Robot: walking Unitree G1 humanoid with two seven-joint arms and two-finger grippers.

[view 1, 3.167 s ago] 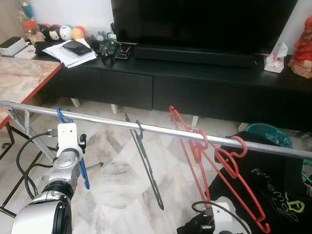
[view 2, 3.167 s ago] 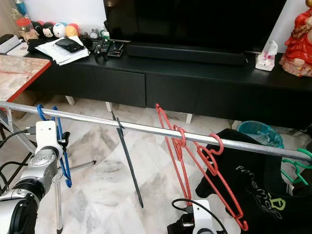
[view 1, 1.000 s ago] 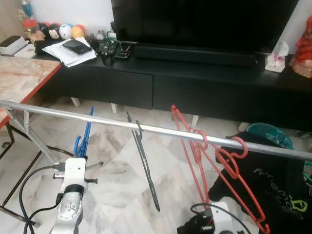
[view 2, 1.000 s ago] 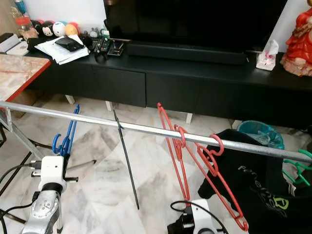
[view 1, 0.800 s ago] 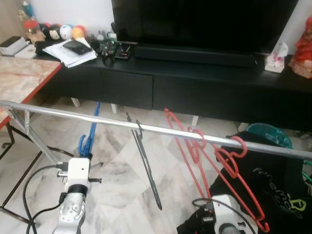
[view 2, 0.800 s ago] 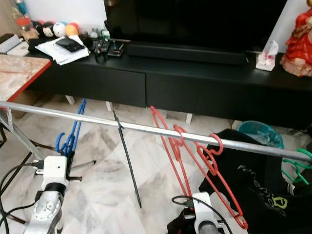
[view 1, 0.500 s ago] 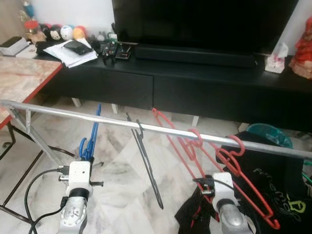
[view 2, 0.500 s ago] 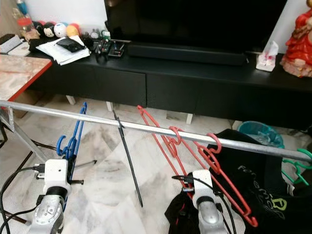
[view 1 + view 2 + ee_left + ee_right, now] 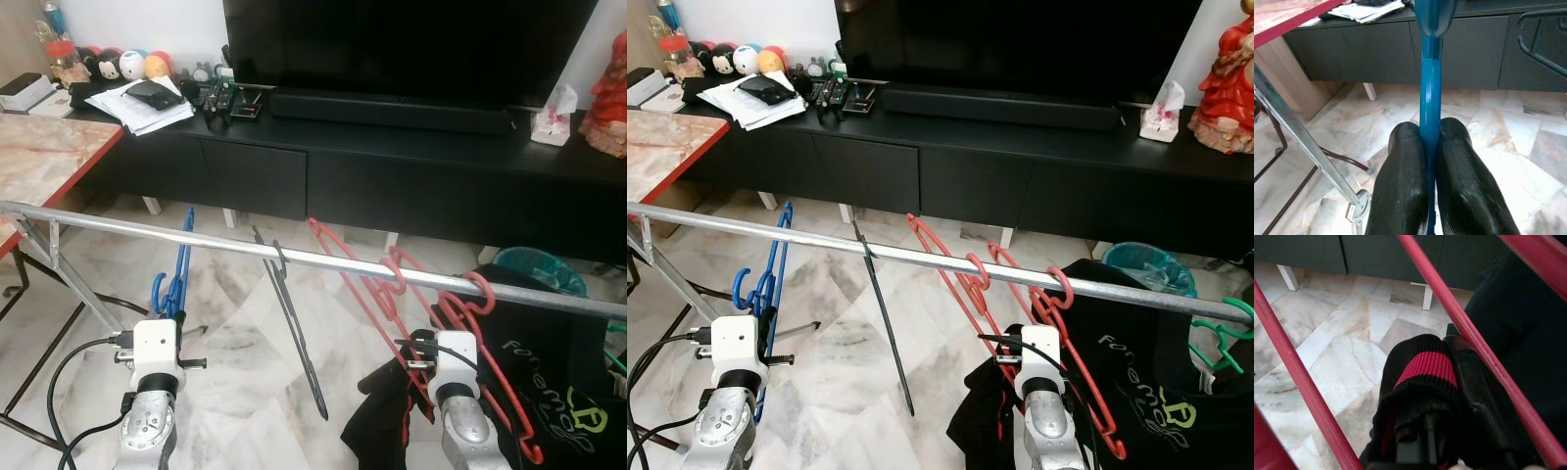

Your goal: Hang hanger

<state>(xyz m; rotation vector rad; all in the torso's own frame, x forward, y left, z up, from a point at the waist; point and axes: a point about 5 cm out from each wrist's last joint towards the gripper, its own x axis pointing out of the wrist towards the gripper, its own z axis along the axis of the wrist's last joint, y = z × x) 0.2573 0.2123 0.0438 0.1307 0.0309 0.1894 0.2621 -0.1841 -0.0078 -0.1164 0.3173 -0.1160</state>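
- The right gripper (image 9: 1437, 396) has risen from the bottom edge of the head views to just under the rail. Its fingers are pinched on a black garment with a red-striped cuff (image 9: 1425, 367), which it has lifted up among the red hangers (image 9: 392, 294).
- The red hangers have swung aside as the arm came up; two of them cross close in front of the right wrist camera, so the garment may be brushing them, though contact is hard to confirm.
- The left gripper (image 9: 1431, 171) has drawn back from the rail (image 9: 921, 257) over the last few seconds. Its two fingers are clamped on the lower bar of the blue hanger (image 9: 176, 269), which it still holds.
- The blue hanger now stands nearly upright and its hook hangs beside the arm below the rail, not over it. By my reading it has come off the rail and must be hung again.
- The black hanger (image 9: 294, 333) hangs unmoved at mid-rail, and a black printed garment (image 9: 549, 382) drapes at the right end.
- Beyond, the dark TV cabinet (image 9: 411, 166) is unchanged.
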